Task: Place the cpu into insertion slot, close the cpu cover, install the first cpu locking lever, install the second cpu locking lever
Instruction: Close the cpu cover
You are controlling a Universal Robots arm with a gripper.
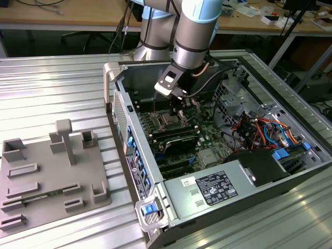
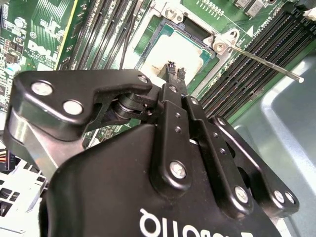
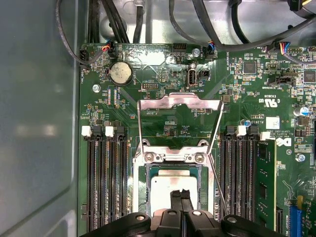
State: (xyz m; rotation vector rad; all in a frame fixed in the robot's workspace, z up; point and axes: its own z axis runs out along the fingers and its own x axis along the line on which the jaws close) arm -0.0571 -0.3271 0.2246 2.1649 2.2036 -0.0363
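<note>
one cpu (image 3: 165,190): lay flat, silver top up, inside the insertion slot (image 3: 140,190), square to its rim as far as both wrist views showed.
gripper (image 3: 180,195): directly over the cpu's middle, jaws drawn together with barely a sliver between them and nothing held; whether the tips touched the metal top i could not tell.
cpu cover (image 3: 178,101): open, standing up from its hinge at the slot's edge, its cut-out frame raised above the green motherboard (image 3: 163,74).
locking lever (image 2: 266,63): a thin silver rod beside the slot, lifted free and angled out over the memory slots (image 3: 101,182), not latched.
step in hand: by my judgement the placing was done or at its very end; the cover was not yet closed and the lever not yet latched.
next move calls for: probably a straight lift off the chip without dragging it, then a push on the cover's far bar to swing it down over the cpu, clear of the lever rod.
surroundings: the arm reached down into an open computer case (image 1: 129,124) on a ribbed metal table (image 1: 52,88); a grey fixture plate (image 1: 46,176) sat well apart at the exterior view's left.
</note>
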